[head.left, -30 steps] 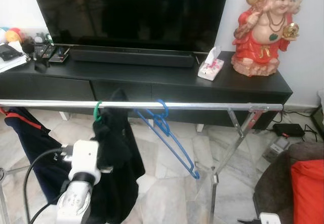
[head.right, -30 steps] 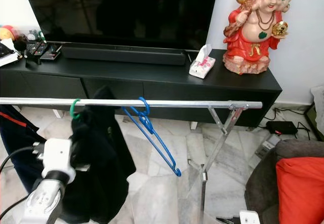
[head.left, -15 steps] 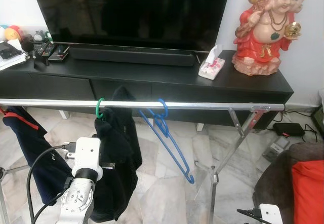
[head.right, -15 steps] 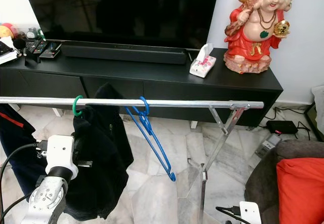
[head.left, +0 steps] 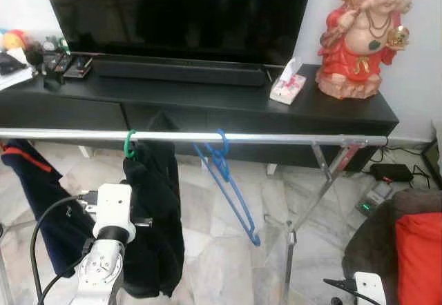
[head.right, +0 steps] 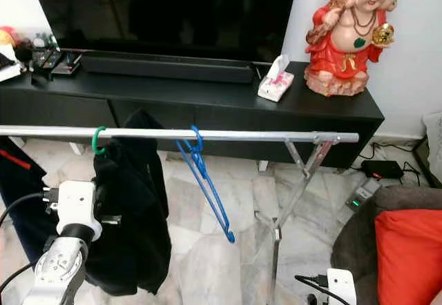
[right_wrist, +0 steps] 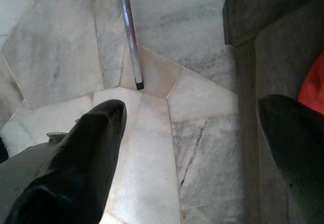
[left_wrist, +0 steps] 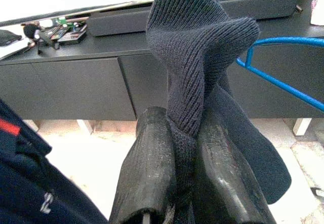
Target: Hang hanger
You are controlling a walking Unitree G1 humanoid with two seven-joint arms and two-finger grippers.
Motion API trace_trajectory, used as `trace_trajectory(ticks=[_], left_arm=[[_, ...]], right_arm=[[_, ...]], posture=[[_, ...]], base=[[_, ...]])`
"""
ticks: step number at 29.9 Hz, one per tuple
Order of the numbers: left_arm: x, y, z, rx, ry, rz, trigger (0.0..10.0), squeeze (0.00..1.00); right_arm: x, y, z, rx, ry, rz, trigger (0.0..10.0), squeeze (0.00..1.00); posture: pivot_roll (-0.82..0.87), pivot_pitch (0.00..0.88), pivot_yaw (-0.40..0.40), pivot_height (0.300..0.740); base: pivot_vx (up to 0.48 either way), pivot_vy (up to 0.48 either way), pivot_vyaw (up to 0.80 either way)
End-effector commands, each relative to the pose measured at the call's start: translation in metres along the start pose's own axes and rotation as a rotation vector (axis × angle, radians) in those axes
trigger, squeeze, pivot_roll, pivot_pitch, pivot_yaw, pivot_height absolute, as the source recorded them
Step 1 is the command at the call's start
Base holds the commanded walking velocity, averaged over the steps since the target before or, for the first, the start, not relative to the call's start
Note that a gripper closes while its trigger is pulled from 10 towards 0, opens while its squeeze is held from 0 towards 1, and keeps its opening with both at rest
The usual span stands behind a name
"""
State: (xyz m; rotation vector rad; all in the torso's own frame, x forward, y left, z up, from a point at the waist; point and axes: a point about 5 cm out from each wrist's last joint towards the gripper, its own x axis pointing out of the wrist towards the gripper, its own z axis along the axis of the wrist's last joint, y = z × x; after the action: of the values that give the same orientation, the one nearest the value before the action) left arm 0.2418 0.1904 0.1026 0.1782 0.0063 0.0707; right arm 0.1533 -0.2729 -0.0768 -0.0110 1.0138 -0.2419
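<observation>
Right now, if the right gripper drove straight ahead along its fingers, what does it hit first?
Probably the marble floor: the open right gripper points down at bare tiles, between the rack's leg foot and the dark sofa. Depth is unclear.

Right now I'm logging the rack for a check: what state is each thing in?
Green hanger: just in front of the rail, not hooked on, carrying the dark sweater.
Blue hanger: hooked on, bare, tilted.
Left gripper: shut on the sweater.
Right gripper: open, over the floor.
TV: off.

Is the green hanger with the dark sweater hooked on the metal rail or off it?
Off. The green hanger's hook is just in front of the metal rail, with the dark knitted sweater hanging below; the left gripper has its jaws shut on the sweater's fabric.
</observation>
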Motion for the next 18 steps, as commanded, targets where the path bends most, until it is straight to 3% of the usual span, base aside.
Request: trace_trajectory(ticks=[1,18], left_arm=[[0.0004,0.0034,0.0109,0.002,-0.055,0.014,10.0,0.00],[-0.0026,0.0029,0.0093,0.002,-0.043,0.015,10.0,0.00]], right_arm=[[-0.0009,-0.0024,-0.0061,0.007,0.026,-0.009,10.0,0.00],[-0.0035,-0.0118,-0.0136,0.004,0.053,-0.022,10.0,0.00]], posture=[[0.01,0.000,-0.041,0.740],[0.01,0.000,-0.049,0.740]], base=[[-0.266,0.000,0.00],[-0.283,0.000,0.00]])
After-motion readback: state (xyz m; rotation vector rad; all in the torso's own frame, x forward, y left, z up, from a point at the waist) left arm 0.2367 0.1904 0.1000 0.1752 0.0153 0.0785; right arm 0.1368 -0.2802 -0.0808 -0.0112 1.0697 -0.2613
